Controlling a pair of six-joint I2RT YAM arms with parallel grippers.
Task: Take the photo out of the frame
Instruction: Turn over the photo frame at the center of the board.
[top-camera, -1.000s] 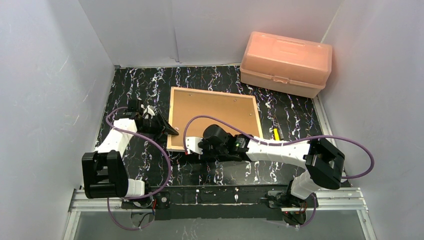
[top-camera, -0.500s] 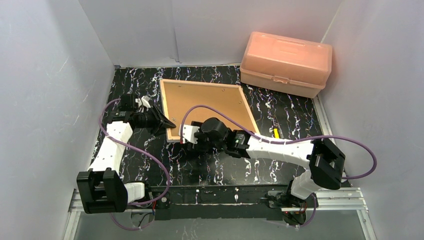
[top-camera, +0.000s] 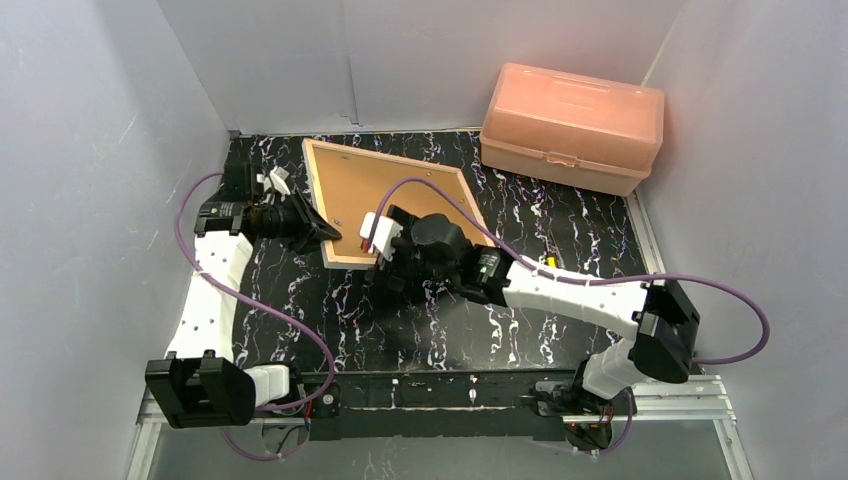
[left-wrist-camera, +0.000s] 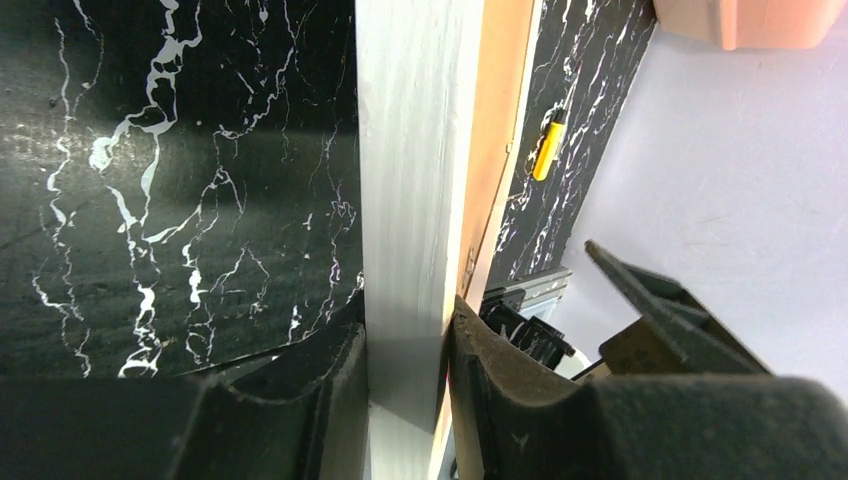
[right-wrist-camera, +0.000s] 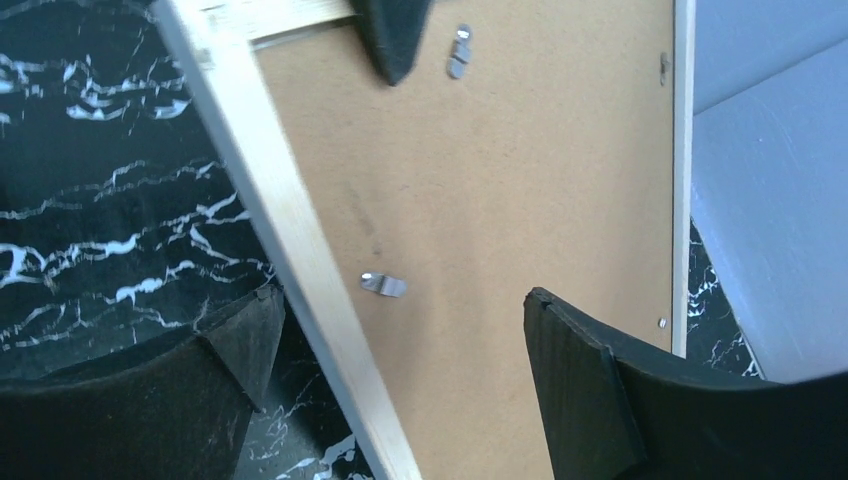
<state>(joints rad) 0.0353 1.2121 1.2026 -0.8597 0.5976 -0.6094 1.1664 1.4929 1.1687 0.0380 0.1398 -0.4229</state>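
The frame (top-camera: 388, 159) is held tilted over the black marbled table, its brown backing board (top-camera: 410, 195) up and turned askew. My left gripper (top-camera: 325, 232) is shut on the frame's near-left corner; in the left wrist view both pads of the left gripper (left-wrist-camera: 405, 350) press the pale frame edge (left-wrist-camera: 410, 180). My right gripper (top-camera: 385, 245) hovers open over the near edge. In the right wrist view the right gripper (right-wrist-camera: 400, 340) straddles the light wood rail (right-wrist-camera: 290, 260) above the backing board (right-wrist-camera: 500, 180) with its metal tabs (right-wrist-camera: 383, 285). The photo is hidden under the backing.
A pink plastic box (top-camera: 572, 125) stands at the back right. A small yellow object (top-camera: 549, 262) lies on the table right of the frame. White walls close in on the left, back and right.
The frame has been lifted higher with my left gripper on its corner. My right gripper has opened wide and moved up over the frame's near edge.
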